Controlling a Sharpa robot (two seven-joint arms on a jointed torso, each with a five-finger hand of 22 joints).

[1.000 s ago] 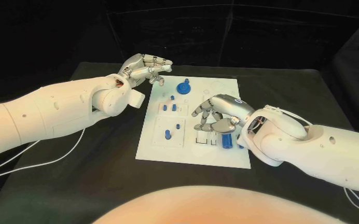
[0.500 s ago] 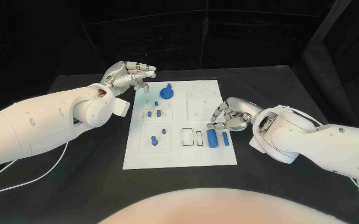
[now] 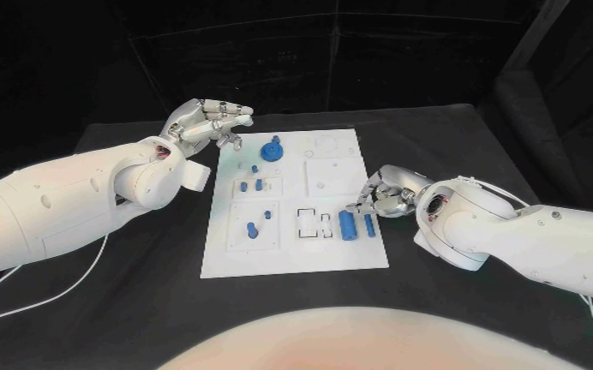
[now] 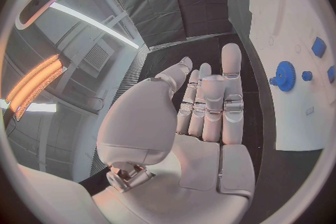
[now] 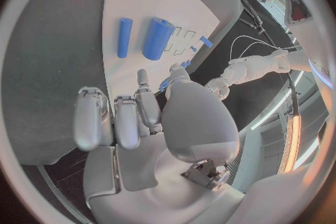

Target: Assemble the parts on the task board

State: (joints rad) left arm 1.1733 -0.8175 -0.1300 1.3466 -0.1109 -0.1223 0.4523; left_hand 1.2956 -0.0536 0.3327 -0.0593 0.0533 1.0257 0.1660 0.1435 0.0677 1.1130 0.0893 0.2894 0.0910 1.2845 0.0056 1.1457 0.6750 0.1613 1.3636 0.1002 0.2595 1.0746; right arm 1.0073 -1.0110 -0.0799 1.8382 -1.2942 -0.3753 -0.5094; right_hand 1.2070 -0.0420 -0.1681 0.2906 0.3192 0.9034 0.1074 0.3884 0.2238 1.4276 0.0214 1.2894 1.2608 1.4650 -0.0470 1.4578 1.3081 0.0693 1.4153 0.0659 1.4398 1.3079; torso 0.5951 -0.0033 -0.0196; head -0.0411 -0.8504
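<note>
The right hand (image 3: 386,192) hangs at the task board's (image 3: 296,254) near right edge, fingers curled, holding nothing visible; its fingertips hide the edge. Just beside them lie a thick blue cylinder (image 3: 349,223) and a thin blue rod (image 3: 369,225). Farther off, the left hand (image 3: 207,122) hovers empty, fingers loosely apart, near the blue gear (image 3: 272,149).

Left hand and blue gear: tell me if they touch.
Apart. The left wrist view shows dark table between the left hand and the blue gear on the board.
</note>
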